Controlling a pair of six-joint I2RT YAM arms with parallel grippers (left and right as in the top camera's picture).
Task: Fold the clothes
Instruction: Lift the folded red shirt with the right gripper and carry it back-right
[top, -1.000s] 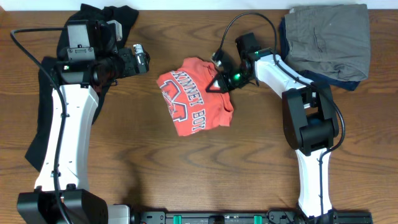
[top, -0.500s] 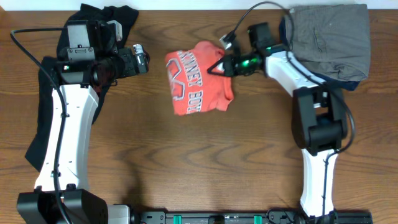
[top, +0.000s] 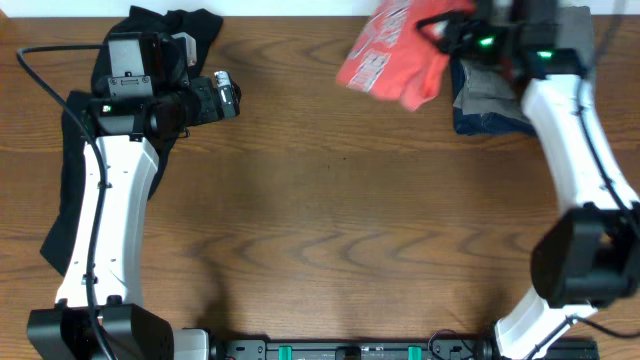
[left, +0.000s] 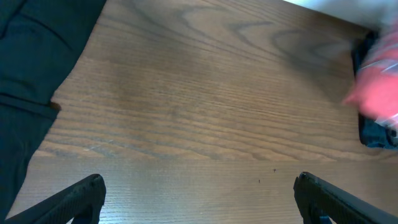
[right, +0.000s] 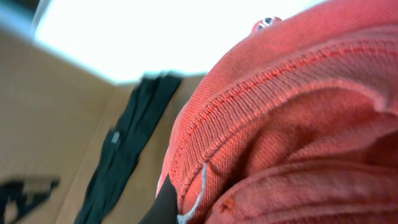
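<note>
The coral-red T-shirt (top: 388, 55) hangs bunched and blurred above the table's far edge, just left of a folded pile. My right gripper (top: 445, 28) is shut on its right side. In the right wrist view, red knit fabric (right: 298, 124) fills the right part of the frame, with one dark fingertip (right: 165, 208) showing at its edge. The long black garment (top: 70, 190) lies along the table's left side, partly under my left arm. My left gripper (top: 228, 95) is open over bare wood, with nothing between its fingers (left: 81, 196). The left wrist view has the black garment (left: 31, 74) at left and the red shirt (left: 379, 87) as a blur at right.
A folded pile of grey clothes (top: 520, 60) over a navy piece (top: 490, 120) sits at the far right corner. The navy piece (left: 373, 134) also shows at the right edge of the left wrist view. The black garment (right: 124, 155) lies on the wood far below the right wrist.
My right gripper has lifted the red T-shirt off the middle of the table and carried it back and to the right, up beside the grey pile. The left arm has not moved.
</note>
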